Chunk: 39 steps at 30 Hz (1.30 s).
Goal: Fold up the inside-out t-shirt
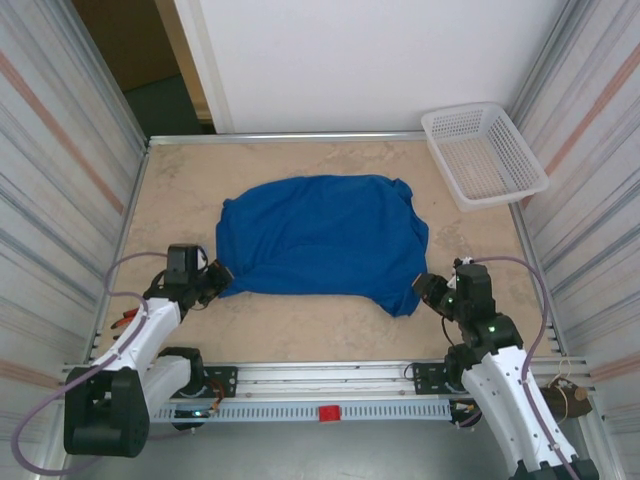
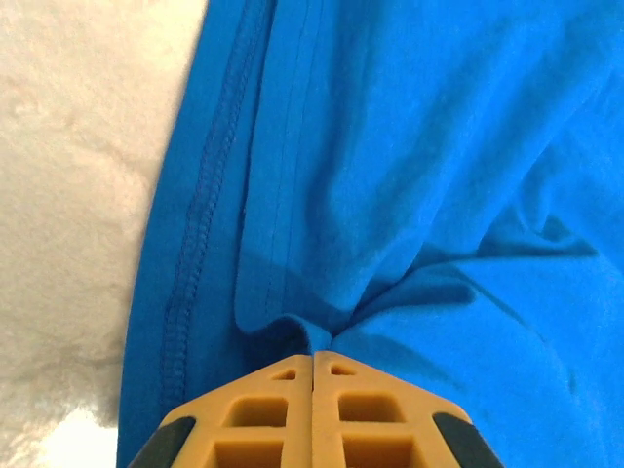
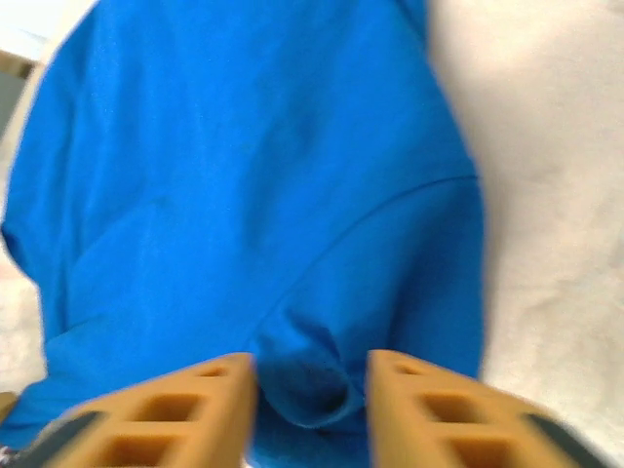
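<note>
T-shirt (image 1: 320, 240) is found spread lumpily across the bench (image 1: 300, 335). Left pincer (image 2: 313, 359) is clamped on its near-left hem; right pincer (image 3: 312, 375) stands parted around a near-right fold. Flattening is advised before any fold is made.

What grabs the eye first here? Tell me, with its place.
The blue t-shirt spread across the middle of the table dominates. The left gripper pinches its near-left edge shut, while the right gripper stands open around a fold at its near-right corner. A white basket sits at the far right corner.
</note>
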Available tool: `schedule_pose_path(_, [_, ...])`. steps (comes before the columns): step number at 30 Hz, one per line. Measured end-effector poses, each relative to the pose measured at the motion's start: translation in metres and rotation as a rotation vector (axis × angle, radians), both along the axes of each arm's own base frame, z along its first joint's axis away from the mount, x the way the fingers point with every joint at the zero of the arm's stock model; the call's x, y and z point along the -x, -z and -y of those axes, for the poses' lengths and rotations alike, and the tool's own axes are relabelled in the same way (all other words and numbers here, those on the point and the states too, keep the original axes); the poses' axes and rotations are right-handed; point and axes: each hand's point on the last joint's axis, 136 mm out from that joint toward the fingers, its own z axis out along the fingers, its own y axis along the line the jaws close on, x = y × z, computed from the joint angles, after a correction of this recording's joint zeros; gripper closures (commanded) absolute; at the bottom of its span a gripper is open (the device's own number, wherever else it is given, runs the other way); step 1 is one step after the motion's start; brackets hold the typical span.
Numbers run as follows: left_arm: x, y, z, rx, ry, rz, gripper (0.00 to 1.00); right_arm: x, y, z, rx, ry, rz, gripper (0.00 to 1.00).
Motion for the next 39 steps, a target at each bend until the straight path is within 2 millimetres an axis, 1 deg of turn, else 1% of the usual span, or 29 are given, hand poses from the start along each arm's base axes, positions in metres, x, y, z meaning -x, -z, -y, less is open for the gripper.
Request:
schedule_pose_path(2, [-0.003,-0.001,-0.002,-0.010,-0.007,0.004,1.00,0.003,0.005,0.005,0.025,0.017,-0.021,0.41])
schedule_pose_path(4, [-0.008,-0.004,-0.003,-0.018,-0.009,0.007,1.00,0.007,0.009,0.008,0.040,0.026,-0.043,0.48])
schedule_pose_path(6, [-0.013,-0.008,-0.003,-0.023,-0.010,0.014,1.00,0.009,0.008,0.008,0.052,0.021,-0.056,0.55])
schedule_pose_path(8, [-0.016,-0.010,-0.004,-0.025,-0.011,0.019,1.00,0.011,0.003,0.004,0.054,-0.002,-0.058,0.61])
schedule_pose_path(11, [-0.019,-0.014,-0.005,-0.033,-0.016,0.029,1.00,0.015,-0.008,-0.010,0.059,-0.073,-0.047,0.65])
schedule_pose_path(15, [-0.023,-0.019,-0.007,-0.041,-0.021,0.042,1.00,0.023,-0.022,-0.033,0.057,-0.181,-0.020,0.65])
schedule_pose_path(17, [-0.024,-0.020,-0.007,-0.046,-0.021,0.047,1.00,0.026,-0.020,-0.046,0.054,-0.229,-0.033,0.63])
schedule_pose_path(21, [-0.026,-0.023,-0.007,-0.048,-0.019,0.054,1.00,0.030,-0.002,-0.072,0.075,-0.307,-0.093,0.57])
schedule_pose_path(24, [-0.026,-0.024,-0.007,-0.048,-0.018,0.056,1.00,0.032,0.014,-0.086,0.114,-0.341,-0.138,0.52])
schedule_pose_path(27, [-0.026,-0.024,-0.007,-0.048,-0.018,0.056,1.00,0.028,0.026,-0.092,0.146,-0.333,-0.161,0.52])
schedule_pose_path(30, [-0.026,-0.025,-0.007,-0.047,-0.018,0.057,1.00,0.021,0.031,-0.092,0.167,-0.308,-0.160,0.53])
schedule_pose_path(33, [-0.027,-0.026,-0.007,-0.047,-0.019,0.063,1.00,0.014,0.033,-0.092,0.176,-0.283,-0.150,0.64])
schedule_pose_path(34, [-0.027,-0.027,-0.007,-0.047,-0.019,0.065,1.00,0.012,0.035,-0.092,0.179,-0.276,-0.150,0.73])
schedule_pose_path(35, [-0.027,-0.027,-0.007,-0.046,-0.019,0.065,1.00,0.010,0.037,-0.092,0.182,-0.272,-0.154,0.85])
schedule_pose_path(36, [-0.027,-0.027,-0.007,-0.047,-0.019,0.066,1.00,0.009,0.038,-0.092,0.188,-0.271,-0.156,0.95])
schedule_pose_path(37, [-0.027,-0.027,-0.007,-0.047,-0.019,0.066,1.00,0.008,0.040,-0.091,0.195,-0.271,-0.159,1.00])
schedule_pose_path(39, [-0.027,-0.028,-0.007,-0.046,-0.019,0.070,1.00,0.005,0.039,-0.090,0.200,-0.271,-0.158,1.00])
